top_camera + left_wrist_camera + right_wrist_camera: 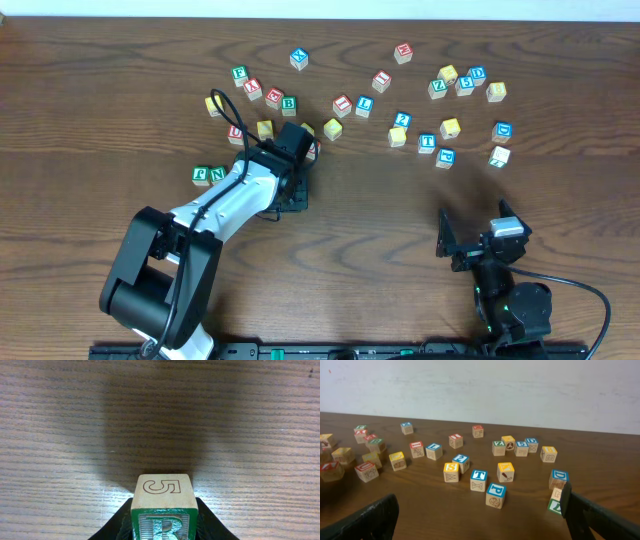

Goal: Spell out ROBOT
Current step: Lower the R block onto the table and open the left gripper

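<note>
Gripping the R cube in our left gripper, we are logging the T cube, centre-right, nearer the gaping, empty right gripper.

R cube gripped, upright; B cube and T cube well apart.

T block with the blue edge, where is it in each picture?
Overhead: blue T cube, right of the middle.
Left wrist: not in it.
Right wrist: centre, toward the front.
Shared landmark: the blue 2 cube close beside it.
</note>
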Controlling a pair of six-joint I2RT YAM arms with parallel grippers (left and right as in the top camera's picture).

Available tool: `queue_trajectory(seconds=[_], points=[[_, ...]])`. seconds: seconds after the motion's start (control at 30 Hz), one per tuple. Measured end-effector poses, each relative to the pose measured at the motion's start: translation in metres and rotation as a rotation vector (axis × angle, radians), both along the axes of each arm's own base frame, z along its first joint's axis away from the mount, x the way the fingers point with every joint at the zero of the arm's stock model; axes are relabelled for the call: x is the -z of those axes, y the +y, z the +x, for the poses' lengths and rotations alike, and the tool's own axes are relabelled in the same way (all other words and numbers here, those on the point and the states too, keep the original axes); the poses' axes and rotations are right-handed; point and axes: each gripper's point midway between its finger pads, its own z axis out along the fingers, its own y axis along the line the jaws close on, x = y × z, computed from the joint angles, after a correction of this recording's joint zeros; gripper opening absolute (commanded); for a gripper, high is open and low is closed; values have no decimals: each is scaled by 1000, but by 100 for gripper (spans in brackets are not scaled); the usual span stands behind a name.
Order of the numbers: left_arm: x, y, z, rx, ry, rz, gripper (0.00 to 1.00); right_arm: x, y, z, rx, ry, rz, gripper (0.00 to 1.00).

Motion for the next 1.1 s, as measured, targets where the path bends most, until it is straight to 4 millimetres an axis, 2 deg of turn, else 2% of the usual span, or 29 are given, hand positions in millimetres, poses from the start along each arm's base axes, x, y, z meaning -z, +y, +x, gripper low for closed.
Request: queue_trajectory(seconds=[0.83, 0.93, 0.97, 1.0, 1.1], points=[[4, -3, 0, 3, 9, -11, 19, 0, 0, 0, 0, 0, 0, 99], [4, -3, 0, 3, 9, -11, 34, 0, 0, 0, 0, 0, 0, 99], [4, -3, 0, 3, 9, -11, 48, 0, 0, 0, 0, 0, 0, 99], [5, -3, -1, 6, 11, -11, 57, 0, 0, 0, 0, 0, 0, 99], [12, -2, -3, 8, 33, 2, 62, 0, 0, 0, 0, 0, 0, 99]])
